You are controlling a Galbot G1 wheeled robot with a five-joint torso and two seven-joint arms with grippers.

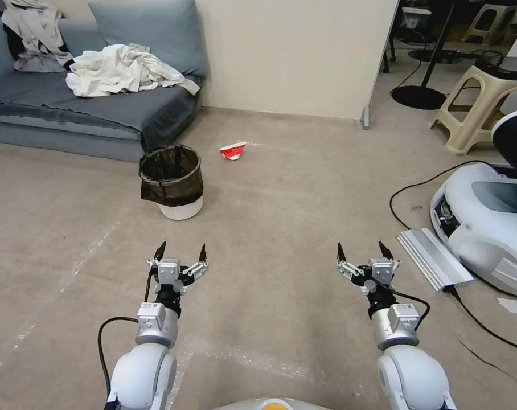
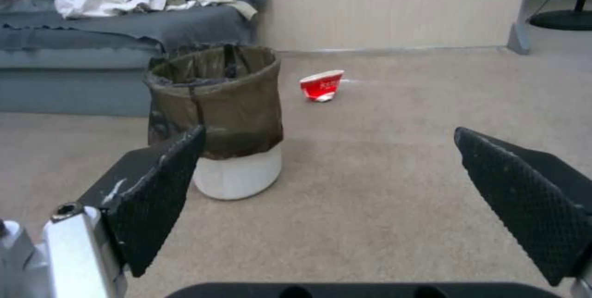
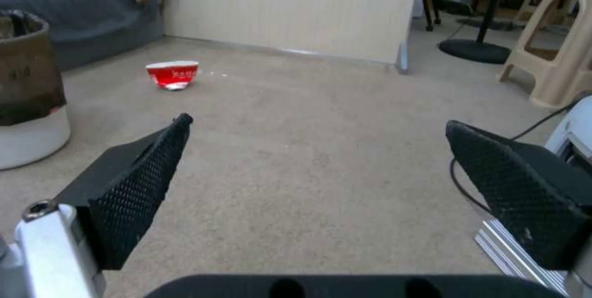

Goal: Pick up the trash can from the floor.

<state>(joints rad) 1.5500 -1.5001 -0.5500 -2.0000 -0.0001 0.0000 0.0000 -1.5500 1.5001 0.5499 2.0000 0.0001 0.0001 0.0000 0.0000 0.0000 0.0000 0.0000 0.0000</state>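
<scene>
The trash can (image 1: pixel 172 182) is a small round white bin with a dark bag folded over its rim. It stands upright on the beige floor (image 1: pixel 281 228), just in front of the sofa. My left gripper (image 1: pixel 180 250) hangs open above the floor, a short way in front of the can and apart from it. In the left wrist view the trash can (image 2: pixel 216 117) stands beyond the spread fingers (image 2: pixel 160 187). My right gripper (image 1: pixel 359 251) is open too, held level with the left one and farther right. The trash can's edge (image 3: pixel 27 90) appears in the right wrist view.
A crushed red-and-white paper cup (image 1: pixel 233 150) lies on the floor beyond the can. A blue-grey sofa (image 1: pixel 87 108) with crumpled cloths stands at the back left, a beige partition (image 1: pixel 292 57) behind. Another robot's white base (image 1: pixel 486 222), a metal plate (image 1: pixel 435 257) and black cables lie at the right.
</scene>
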